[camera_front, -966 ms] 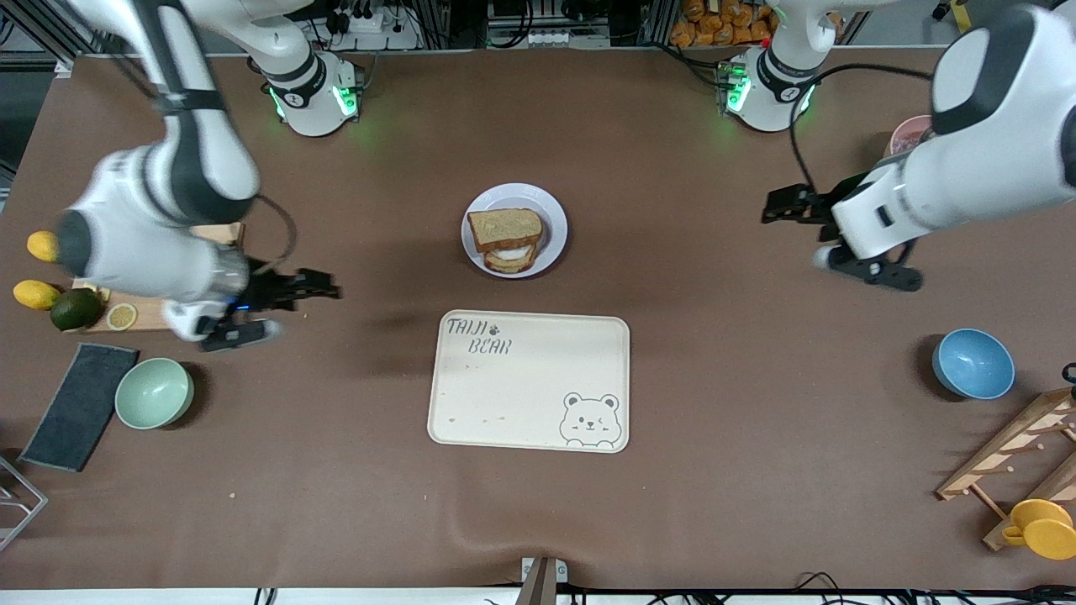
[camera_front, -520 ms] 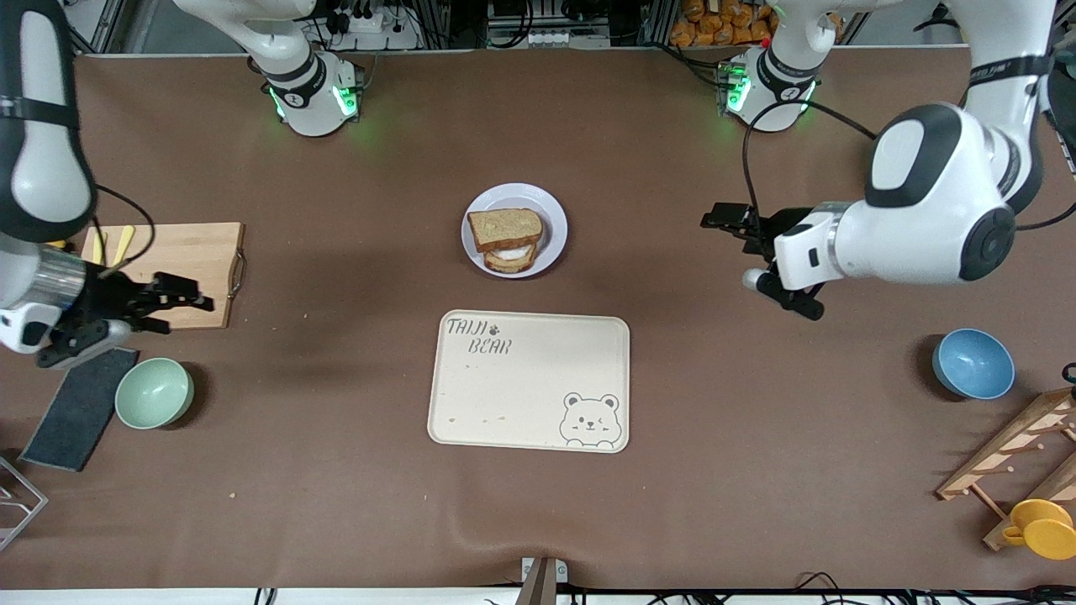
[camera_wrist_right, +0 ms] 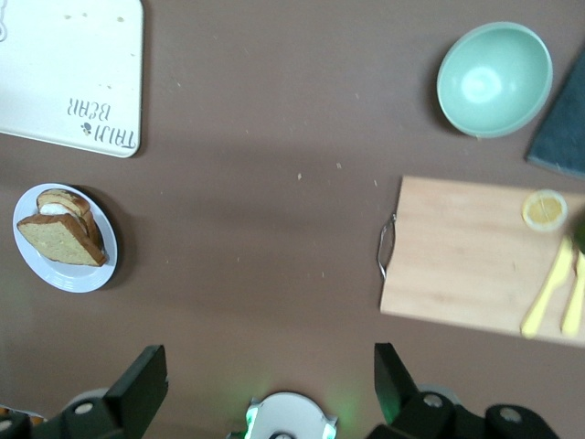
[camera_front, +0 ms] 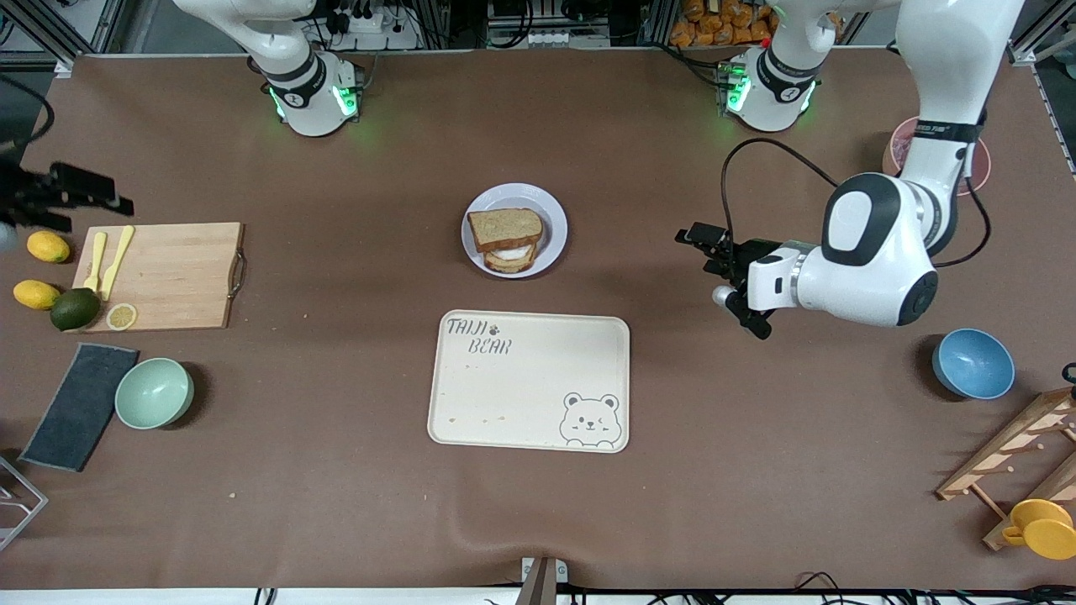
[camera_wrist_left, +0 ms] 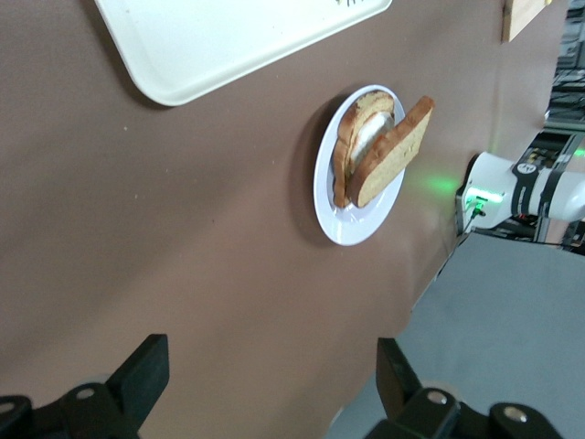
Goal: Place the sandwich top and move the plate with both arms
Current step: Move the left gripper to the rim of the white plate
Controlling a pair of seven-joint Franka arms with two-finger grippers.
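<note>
Left gripper (camera_front: pixel 706 245), jaws spread and empty, hangs over bare table beside the plate (camera_front: pixel 555 220), toward the left arm's end of the table, fingers pointing at the plate. Sandwich top (camera_front: pixel 504 228) already lies on the stack on the plate, tilted, so the plate move appears to remain. Right gripper (camera_front: pixel 80 195), likewise open and empty, hangs well apart from the plate, over the table edge by the cutting board (camera_front: pixel 181 273); the left arm is plainly the nearer. Cream tray (camera_front: pixel 525 395) lies nearer the front camera than the plate, on the brown table (camera_front: pixel 353 470).
</note>
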